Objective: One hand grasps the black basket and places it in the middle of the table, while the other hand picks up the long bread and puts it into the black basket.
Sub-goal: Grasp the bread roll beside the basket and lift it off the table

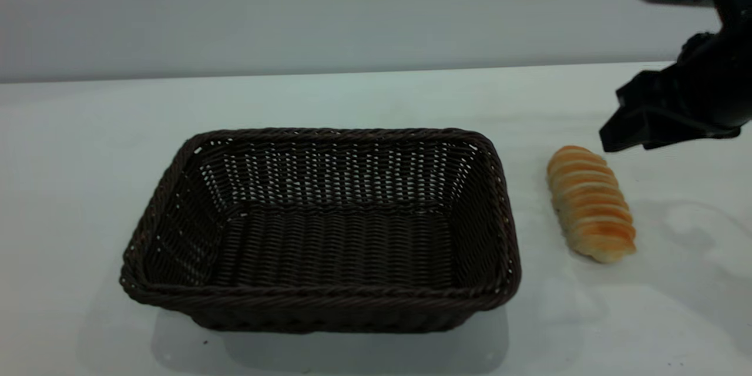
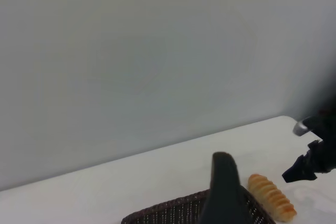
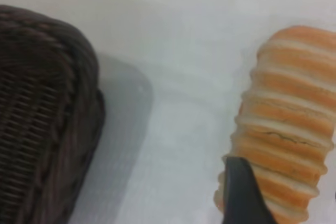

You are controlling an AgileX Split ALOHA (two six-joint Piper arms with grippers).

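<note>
Right now the basket (image 1: 320,229) sits empty on the white surface (image 1: 376,100), roughly at the middle of the exterior view, its long sides running across the scene. Just beside it, at about 3 o'clock from its center, lies the bread (image 1: 590,202), striped side up, apart from the basket's rim and lying on the surface with its length running away from the camera.

Above and a little beyond the bread's far end, at about 1 o'clock from the loaf, hangs the right gripper (image 1: 631,129), clear of the bread; it is partly open. Its wrist view shows one dark finger (image 3: 244,195) over the loaf, with the basket's corner nearby.

Only one dark finger (image 2: 226,192) of the left gripper shows, over the basket's rim, so its state cannot be told.
</note>
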